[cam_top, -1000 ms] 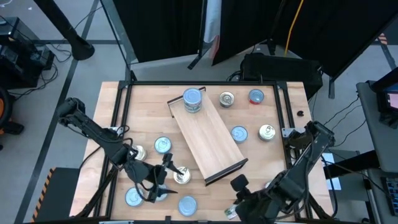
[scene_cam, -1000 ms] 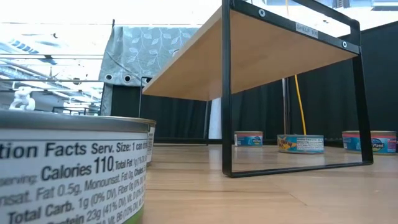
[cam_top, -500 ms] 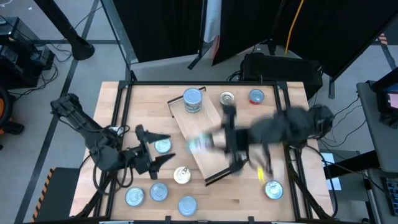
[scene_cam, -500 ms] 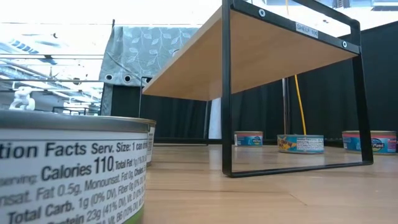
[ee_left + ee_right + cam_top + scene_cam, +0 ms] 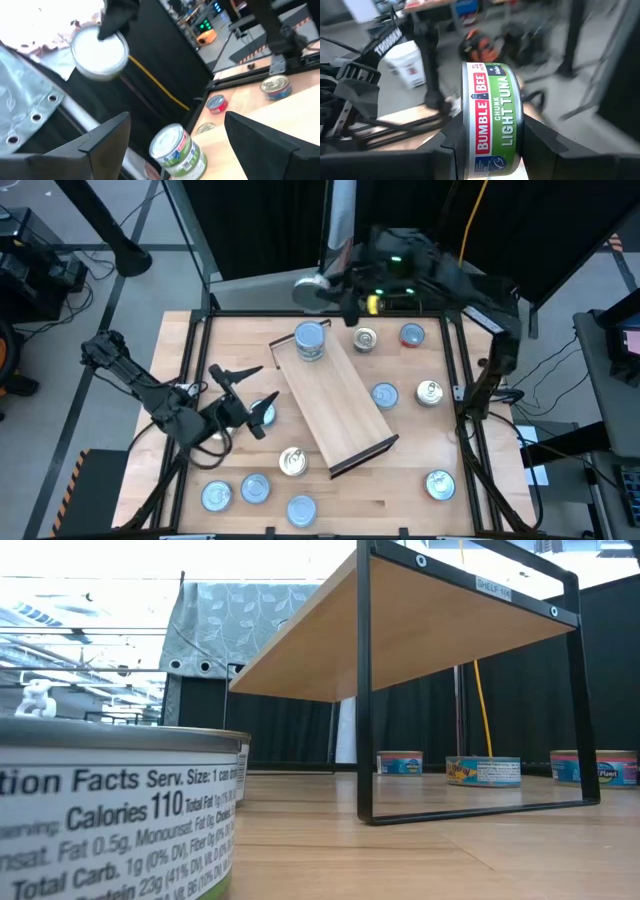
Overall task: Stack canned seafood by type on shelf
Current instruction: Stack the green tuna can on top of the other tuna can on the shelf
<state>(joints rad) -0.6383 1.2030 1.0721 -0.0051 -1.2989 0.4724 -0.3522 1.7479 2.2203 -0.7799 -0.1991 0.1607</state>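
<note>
Right hand (image 5: 335, 288) grips a tuna tin (image 5: 492, 117) past the shelf (image 5: 335, 405) – left hand (image 5: 245, 395) released, loose tins (image 5: 255, 488) nearby.

I see the wooden worktop (image 5: 230, 350) carrying the shelf (image 5: 335, 405) laid diagonally, one tin stack (image 5: 310, 340) on its far end. Loose tins lie around: three (image 5: 255, 490) by the near edge, others (image 5: 385, 395) beside the shelf.

Held tin (image 5: 492, 120) green with red-and-white Bumble Bee lettering; shelf (image 5: 335, 400) pale wood, dark rims; worktop (image 5: 420, 450) light wood; stacked tins (image 5: 310, 340) blue-white topped; backdrop curtain (image 5: 250, 630) grey-green, leaf-patterned.
</note>
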